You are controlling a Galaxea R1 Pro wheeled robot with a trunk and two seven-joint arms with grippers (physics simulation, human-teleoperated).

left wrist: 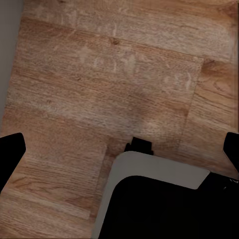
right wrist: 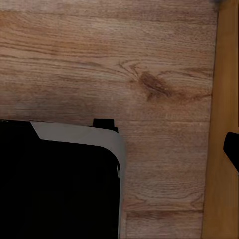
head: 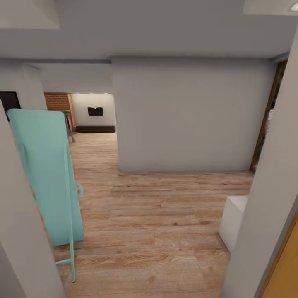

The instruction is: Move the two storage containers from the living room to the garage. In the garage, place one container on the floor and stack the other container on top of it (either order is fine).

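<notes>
The two storage containers are out of view, and so is the garage. I stand in a hallway with a light wood-plank floor [head: 157, 223]. Through an opening at the far left I see part of the living room, with a red brick wall [head: 57, 101] and a low dark cabinet [head: 95, 129]. My left gripper [left wrist: 119, 149] hangs open over the planks with nothing between its fingertips [left wrist: 11, 149]. My right gripper [right wrist: 119, 149] is open too; one fingertip [right wrist: 232, 149] shows beside a wood door edge, and nothing is held.
A turquoise folded board [head: 45, 174] leans at the left on thin legs. A grey wall block [head: 186, 116] stands ahead, with a passage on its left side. A white box [head: 234, 219] sits low at the right. My base's white-edged corner [left wrist: 159, 169] lies under both grippers.
</notes>
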